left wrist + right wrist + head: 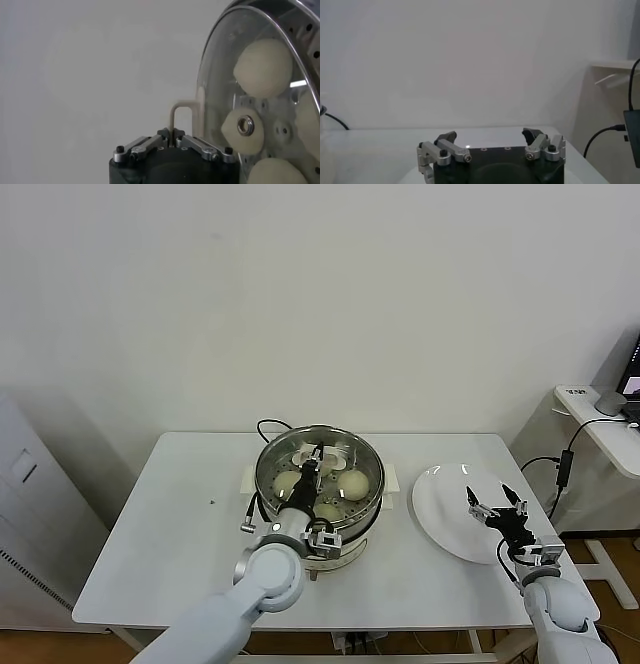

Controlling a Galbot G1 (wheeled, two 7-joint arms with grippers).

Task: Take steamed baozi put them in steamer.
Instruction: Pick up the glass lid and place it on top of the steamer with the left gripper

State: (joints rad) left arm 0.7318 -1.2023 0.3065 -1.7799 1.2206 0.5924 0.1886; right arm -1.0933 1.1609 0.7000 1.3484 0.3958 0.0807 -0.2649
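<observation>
Head view: 1 white table (180, 524) carries 1 steamer (320, 484) near its middle and 1 flat white plate (450, 509) to the robot's right of it, well apart. Inside the steel basket 3 baozi (352, 484) can be counted under 1 glass lid (335, 452); a 4th cannot be made out here. The left gripper (317, 456) reaches over the steamer, clenched on the lid's cream handle. The right gripper (497, 509) hangs above the plate, fingers spread, grasping nothing.

Left wrist view: the left gripper (175, 137) is closed around the handle (182, 112), and the lid (215, 75) lies level on the steamer, seen sideways. Through the glass 4 baozi (262, 67) show on the perforated floor.

Right wrist view: the right gripper (492, 142) has its 2 fingers (445, 140) wide apart over the table (380, 150), with nothing between them.
</observation>
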